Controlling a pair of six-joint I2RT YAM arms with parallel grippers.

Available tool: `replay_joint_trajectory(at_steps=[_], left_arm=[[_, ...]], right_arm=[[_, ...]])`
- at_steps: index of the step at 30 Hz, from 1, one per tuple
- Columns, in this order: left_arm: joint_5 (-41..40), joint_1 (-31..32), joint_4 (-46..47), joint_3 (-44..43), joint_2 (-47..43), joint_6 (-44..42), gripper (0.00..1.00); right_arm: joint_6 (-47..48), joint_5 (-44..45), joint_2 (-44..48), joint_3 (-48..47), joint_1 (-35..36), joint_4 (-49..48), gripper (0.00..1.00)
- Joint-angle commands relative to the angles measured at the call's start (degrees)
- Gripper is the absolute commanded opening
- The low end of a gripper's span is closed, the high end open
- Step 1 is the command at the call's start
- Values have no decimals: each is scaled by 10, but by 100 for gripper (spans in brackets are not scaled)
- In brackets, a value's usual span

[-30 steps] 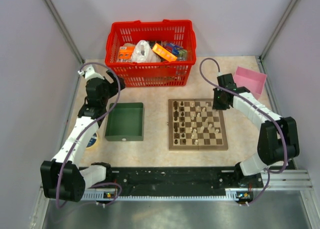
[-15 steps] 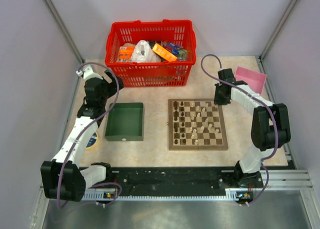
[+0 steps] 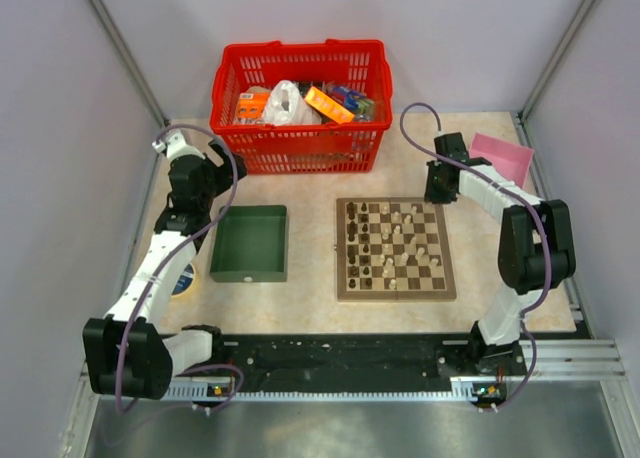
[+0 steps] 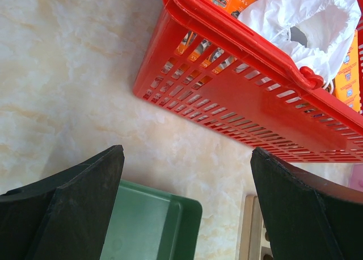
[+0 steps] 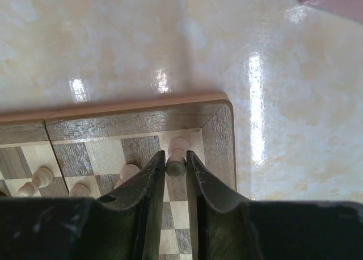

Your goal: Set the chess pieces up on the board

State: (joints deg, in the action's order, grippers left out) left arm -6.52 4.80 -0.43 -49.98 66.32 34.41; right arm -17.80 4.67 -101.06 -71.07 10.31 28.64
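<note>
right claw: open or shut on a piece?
Shut. The right claw grips a pale chess piece: right wrist view shows fingers pressing both sides, over the board corner.

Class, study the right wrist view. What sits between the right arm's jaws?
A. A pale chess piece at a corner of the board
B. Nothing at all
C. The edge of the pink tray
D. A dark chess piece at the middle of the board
A: the right jaws pinch a pale chess piece from both sides, right by the corner of the board.
</note>
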Motion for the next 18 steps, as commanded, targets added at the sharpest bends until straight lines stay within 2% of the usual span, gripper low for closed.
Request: replay_joint_trajectory(at_steps=[1,4,5,10,18], left_arm=[[9,-5,27,-10,3,4,99],[12,-5,30,-10,6,7,99],[16,-5,31,-10,6,7,99],[24,-5,35,-13,10,10,99],[27,-6,35,-13,3,11,99]], right_arm=[[-1,-11,-9,-16,-6,-11,22],[0,-14,1,-13,-7,-11,27],[2,-15,3,-13,-7,-12,32],[15,-24,26,-38,-6,5,39],[23,-44,98,-42,-6,26,43]])
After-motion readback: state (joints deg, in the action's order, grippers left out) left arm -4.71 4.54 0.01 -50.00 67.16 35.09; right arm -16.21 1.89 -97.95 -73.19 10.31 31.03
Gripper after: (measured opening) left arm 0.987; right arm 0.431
